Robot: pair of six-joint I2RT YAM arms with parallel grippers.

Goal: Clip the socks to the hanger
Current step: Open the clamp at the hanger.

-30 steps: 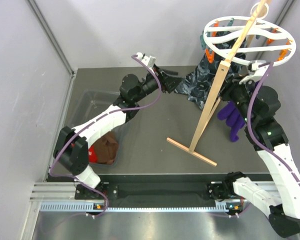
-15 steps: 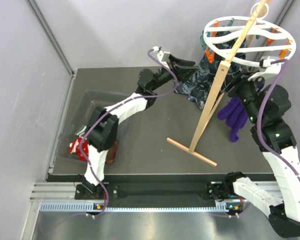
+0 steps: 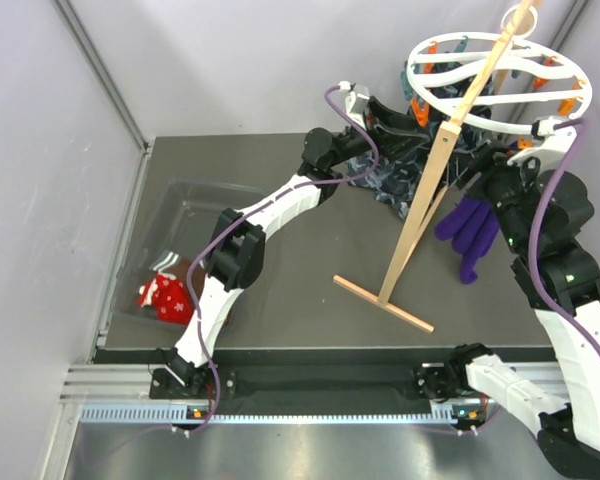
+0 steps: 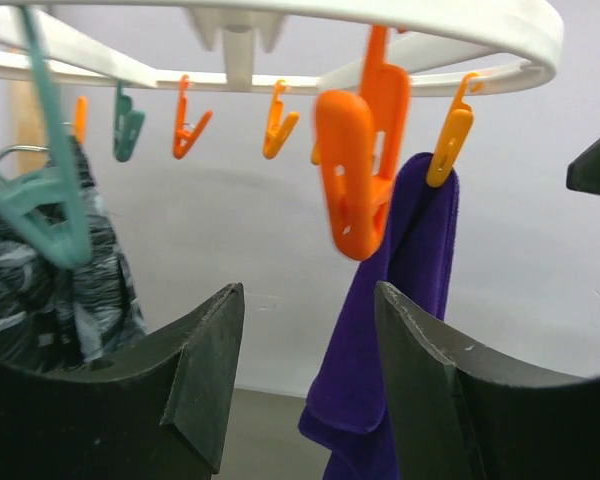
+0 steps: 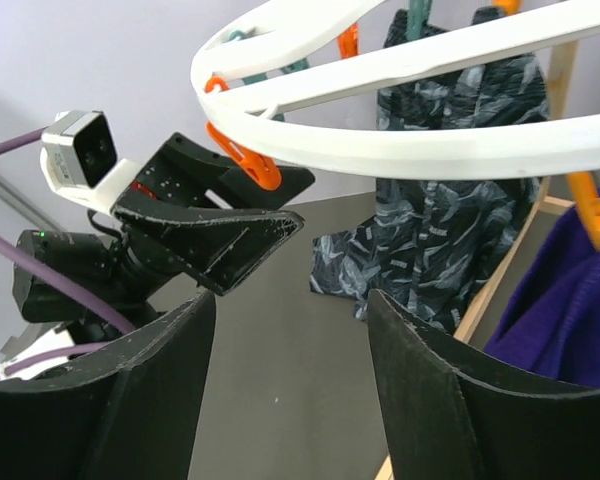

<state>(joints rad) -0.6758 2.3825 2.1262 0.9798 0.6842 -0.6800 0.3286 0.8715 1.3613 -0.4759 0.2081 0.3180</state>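
Camera overhead shows us a red snowflake-patterned soft sock [image 3: 165, 297] lying in the clear plastic bin [image 3: 180, 195], well apart from the round white plastic hanger [image 3: 417, 80]. On the left wrist, our left gripper [image 4: 310, 370] is spread and empty below an orange plastic clip [image 4: 360, 170]. On the right wrist, our right gripper [image 5: 290, 390] gapes, empty, beneath the hanger.

The dark grey table [image 3: 310, 260] carries a clear plastic bin [image 3: 175, 205] along its left edge, with a red sock [image 3: 165, 297] patterned in white in the bin's near end. A wooden foot bar [image 3: 383, 303] lies flat and slantwise near the middle, toward the near edge. A dark-blue patterned cloth [image 3: 395, 195] reaches the surface by the far edge.
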